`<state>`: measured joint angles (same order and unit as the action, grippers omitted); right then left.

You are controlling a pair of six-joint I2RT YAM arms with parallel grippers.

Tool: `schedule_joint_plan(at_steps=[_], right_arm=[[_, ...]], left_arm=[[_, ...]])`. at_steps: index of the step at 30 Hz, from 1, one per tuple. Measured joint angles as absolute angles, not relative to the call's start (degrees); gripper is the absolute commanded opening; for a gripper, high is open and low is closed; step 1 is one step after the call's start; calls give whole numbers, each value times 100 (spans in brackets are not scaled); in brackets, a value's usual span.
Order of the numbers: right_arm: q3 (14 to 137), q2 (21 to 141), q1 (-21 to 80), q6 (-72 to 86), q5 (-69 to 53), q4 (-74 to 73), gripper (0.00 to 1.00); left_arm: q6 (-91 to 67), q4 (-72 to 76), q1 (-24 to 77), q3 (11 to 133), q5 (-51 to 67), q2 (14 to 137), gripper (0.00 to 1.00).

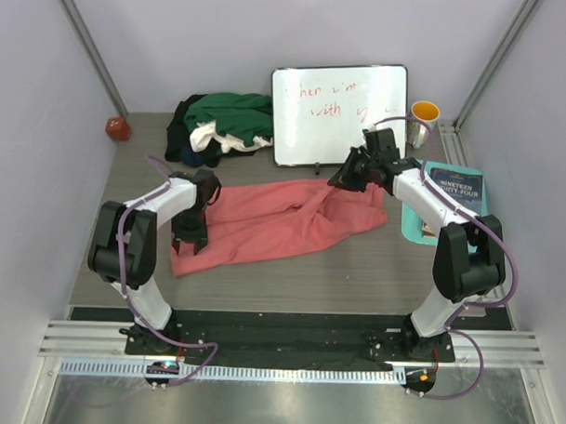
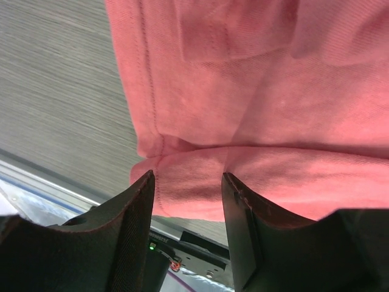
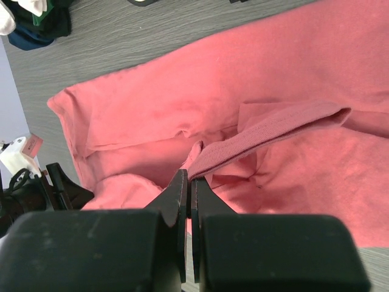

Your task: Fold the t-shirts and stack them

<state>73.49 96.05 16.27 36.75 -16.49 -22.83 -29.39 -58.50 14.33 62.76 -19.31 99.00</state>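
Right wrist: right hand (image 3: 189,177) clamped on the salmon-pink t-shirt (image 3: 255,91) edge.
At its 8 o'clock corner, left hand (image 2: 188,181) stands apart; pinch there first, then lift both evenly.

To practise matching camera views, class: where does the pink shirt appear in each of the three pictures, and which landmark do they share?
Top external: pink shirt spread across mid-table, between the arms.
Left wrist: shirt fills the upper right, its hem beyond the left hand's parted fingers.
Right wrist: shirt covers most of the frame; right hand pinches a band of it.
Shared landmark: grey table.
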Motion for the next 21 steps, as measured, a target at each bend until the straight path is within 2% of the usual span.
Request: schedule_joint_plan(at_steps=[9,12,13,15,21], right_arm=[[7334,9605,1562,3673,-1712,-2283,1],[7334,9605,1562,3673,-1732,-2283,1],[7334,9605,1564,3673,-1734,-2283,1],[7334,9605,1562,3673,-1734,-2283,1],[7334,9605,1562,3673,-1739,-2283,1]], left_arm=[[-2936,-5859,1461,6088,-1616,9684,40],[-2930,-5854,1525,6080,-1509,9706,24],[-2934,-5852,1546,6080,-1479,9725,12],[-2947,-5850,1579,6077,-1431,9771,1],[-2912,-5854,1610,6060,-1345,9837,0]])
